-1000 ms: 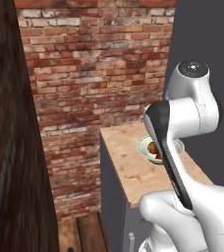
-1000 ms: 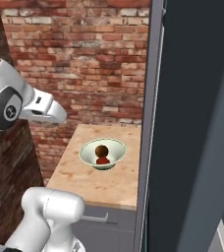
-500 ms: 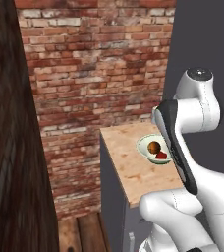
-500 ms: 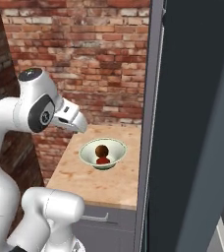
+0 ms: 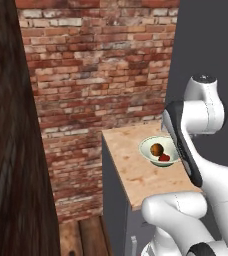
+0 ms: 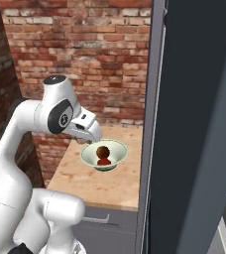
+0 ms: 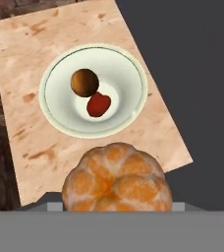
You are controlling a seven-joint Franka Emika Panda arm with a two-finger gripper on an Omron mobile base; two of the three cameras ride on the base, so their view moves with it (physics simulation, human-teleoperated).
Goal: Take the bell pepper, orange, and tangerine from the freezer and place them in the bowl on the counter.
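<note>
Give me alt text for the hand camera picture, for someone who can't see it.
A segmented orange fruit fills the lower foreground, held at the jaws, looking down on a pale bowl on the speckled wooden counter. In the bowl lie a round brown fruit and a small red bell pepper, touching.

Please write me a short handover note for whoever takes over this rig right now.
Hand: shut on a peeled-looking segmented orange fruit, carried above the counter, short of the bowl.
Bowl: on the counter beside the freezer, holding the bell pepper and a round brown-orange fruit, which touch.
Done: two of three items are in.
Left: bring the held fruit over the bowl and release it.
</note>
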